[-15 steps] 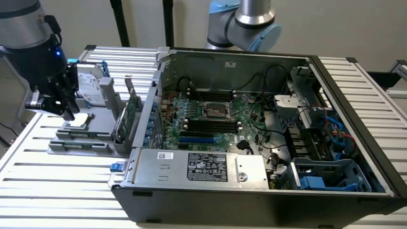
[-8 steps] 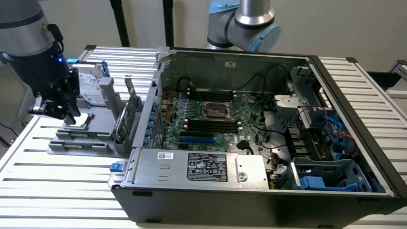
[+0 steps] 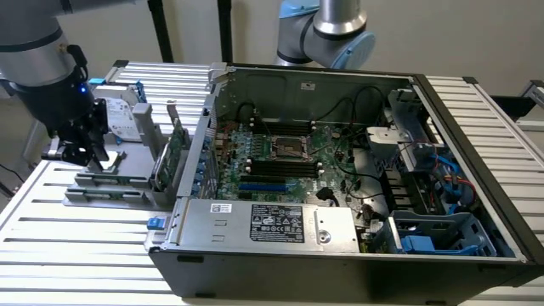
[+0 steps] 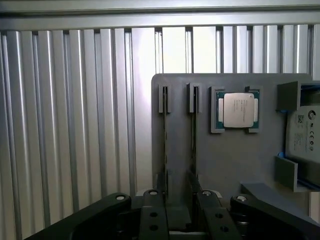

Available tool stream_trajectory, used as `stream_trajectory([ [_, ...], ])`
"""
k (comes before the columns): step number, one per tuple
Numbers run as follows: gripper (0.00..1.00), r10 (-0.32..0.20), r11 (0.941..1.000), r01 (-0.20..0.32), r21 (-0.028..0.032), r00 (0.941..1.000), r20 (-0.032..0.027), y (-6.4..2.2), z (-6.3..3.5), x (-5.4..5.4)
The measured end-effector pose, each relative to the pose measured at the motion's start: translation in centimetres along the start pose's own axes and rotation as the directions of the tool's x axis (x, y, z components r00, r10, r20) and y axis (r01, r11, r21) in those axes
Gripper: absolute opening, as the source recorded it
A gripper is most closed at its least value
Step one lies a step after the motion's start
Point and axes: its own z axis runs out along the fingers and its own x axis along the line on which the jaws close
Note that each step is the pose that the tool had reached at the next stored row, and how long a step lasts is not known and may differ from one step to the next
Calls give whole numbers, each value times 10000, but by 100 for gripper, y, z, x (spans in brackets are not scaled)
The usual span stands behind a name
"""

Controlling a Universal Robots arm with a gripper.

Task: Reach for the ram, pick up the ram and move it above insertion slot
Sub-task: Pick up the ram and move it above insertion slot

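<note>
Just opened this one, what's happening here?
The arm's gripper is down over the grey fixture beside the open computer case, jaws apart at the slots where two ram sticks stand on edge. Nothing is lifted yet. A processor sits in its pocket alongside.

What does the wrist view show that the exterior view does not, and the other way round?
Wrist view: a processor chip on the grey holder, and ram sticks standing edge-on in its slots. Exterior view: the open computer case, its motherboard, an upright green card. Both: the holder, the hard drive, the gripper above the holder.
</note>
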Motion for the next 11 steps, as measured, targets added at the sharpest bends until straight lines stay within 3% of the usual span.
stream_trajectory([
  [11,31,0,10000,0,1,10000,0,37,200,3],
])
